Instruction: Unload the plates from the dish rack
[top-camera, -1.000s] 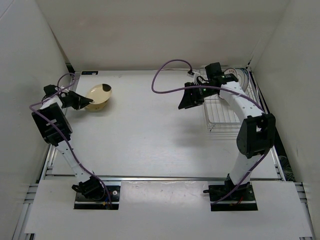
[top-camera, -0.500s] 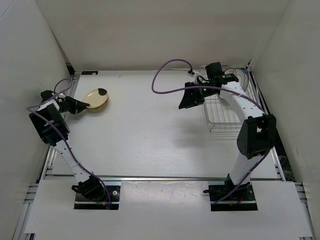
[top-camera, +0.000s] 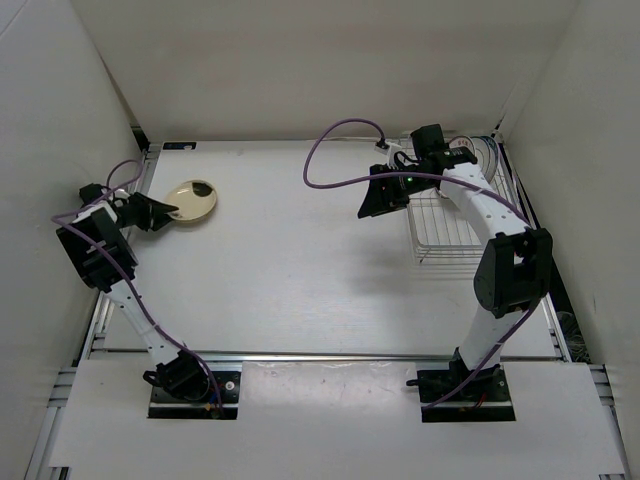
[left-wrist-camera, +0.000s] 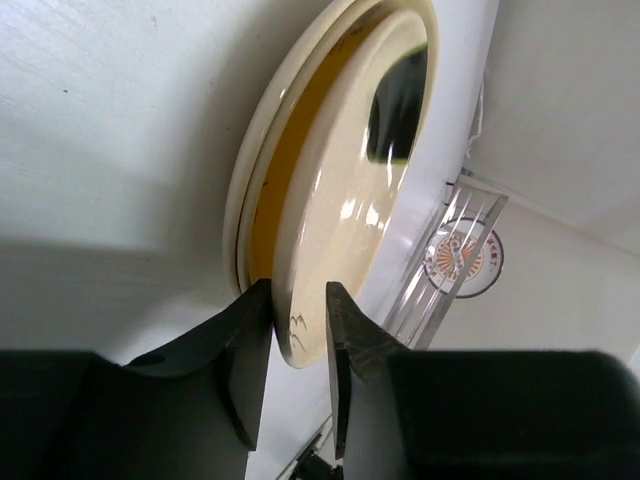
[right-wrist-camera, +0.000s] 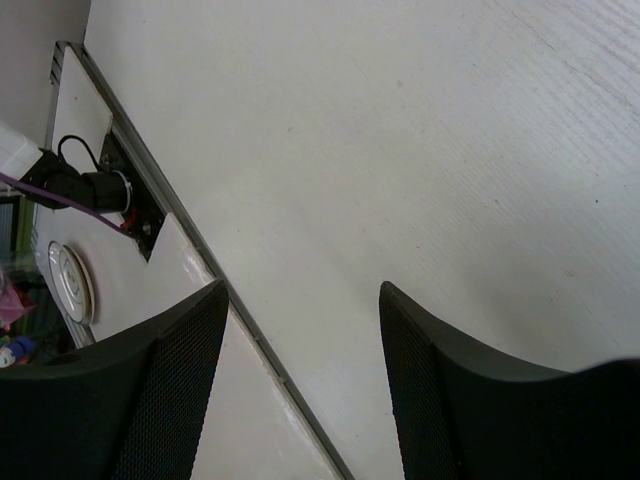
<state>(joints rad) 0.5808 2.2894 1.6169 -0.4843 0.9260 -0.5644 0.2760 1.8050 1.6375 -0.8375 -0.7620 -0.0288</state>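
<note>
Step in hand: release of a later plate onto one unloaded before it. The cream-yellow plate (top-camera: 190, 199) with the dark spot rests a little tilted on top of another plate at the counter's far left, well apart from the dish rack (top-camera: 445, 225) at the far right.

The left fingers (left-wrist-camera: 245, 340) stand a narrow way apart, one on each side of the near rim of this plate. It cannot be told whether the pads press on the rim or stand just clear of it.

The right fingers (right-wrist-camera: 180, 380) stand wide apart with nothing between them. They hover over bare counter just beside the left side of the rack.

Next move, as judged: spread the left fingers fully, then draw them back along the counter so that the rim is not dragged. The right arm is placed to reach for the next plate.

Limits of view:
- The right arm covers much of the rack's far end.
- Only the white plate with orange-red pattern (top-camera: 468, 152) and an edge of a blue-rimmed plate (top-camera: 489, 150) show there.
- The count of plates left in the rack cannot be told.
</note>
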